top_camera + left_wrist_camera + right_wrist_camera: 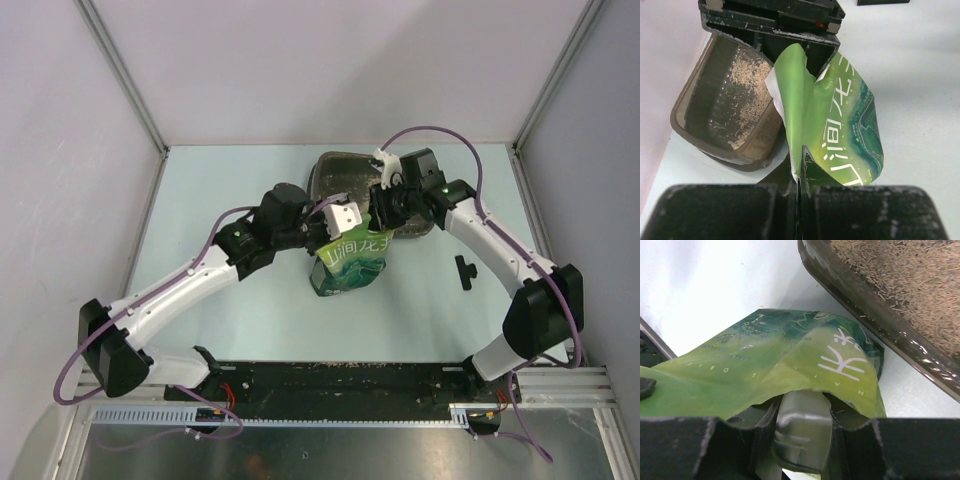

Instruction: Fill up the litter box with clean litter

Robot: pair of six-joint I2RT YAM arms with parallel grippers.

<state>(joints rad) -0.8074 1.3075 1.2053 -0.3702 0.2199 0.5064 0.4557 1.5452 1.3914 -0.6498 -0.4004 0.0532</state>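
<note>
The litter box (pixel 336 168) is a dark shallow tray at the back middle, behind both grippers. Tan clean litter (pixel 746 87) lies thinly over part of its floor and also shows in the right wrist view (pixel 912 275). A green printed bag (pixel 350 258) stands tilted just in front of the tray. My left gripper (pixel 800 156) is shut on the bag's torn top edge (pixel 790 100) and holds it up. My right gripper (pixel 804 412) is shut on the handle of a clear plastic scoop (pixel 802 432). The scoop reaches under the bag's flap (pixel 790 360), and its bowl is hidden inside.
A small black part (pixel 465 270) lies on the pale table to the right of the bag. The right gripper's body (pixel 771 20) sits just beyond the bag in the left wrist view. White enclosure walls stand at the left, back and right.
</note>
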